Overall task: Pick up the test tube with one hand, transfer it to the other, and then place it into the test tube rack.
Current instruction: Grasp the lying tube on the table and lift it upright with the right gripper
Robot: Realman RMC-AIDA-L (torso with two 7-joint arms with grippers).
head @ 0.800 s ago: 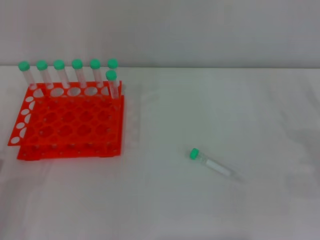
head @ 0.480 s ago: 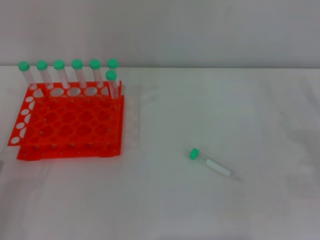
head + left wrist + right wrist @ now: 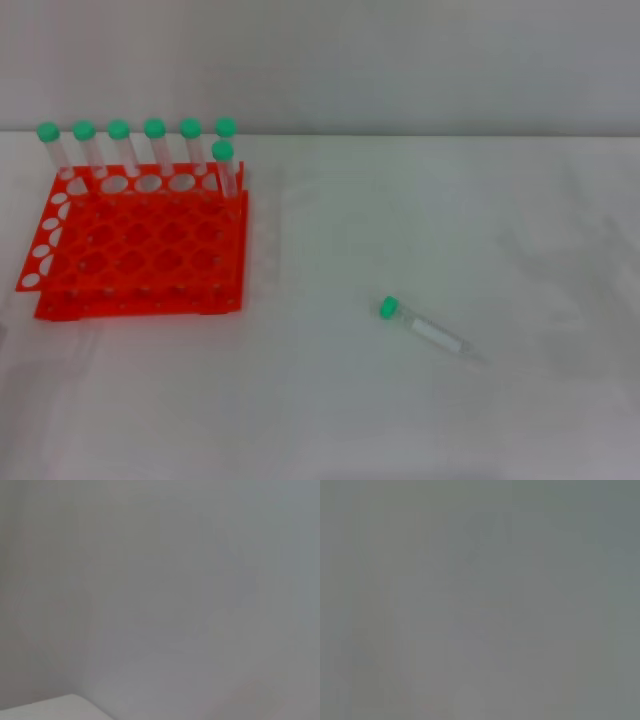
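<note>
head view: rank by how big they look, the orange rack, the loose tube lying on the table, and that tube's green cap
1. Orange rack, by far the largest.
2. Loose tube lying on the table.
3. Its green cap, the smallest.

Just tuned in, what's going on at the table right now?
Nothing is being handled yet. One test tube lies on its side on the white table, green cap toward the test tube rack, which sits off to the robot's left. Seven capped tubes already stand along the rack's far edge. Neither gripper shows in any view, so the pickup has not begun.
</note>
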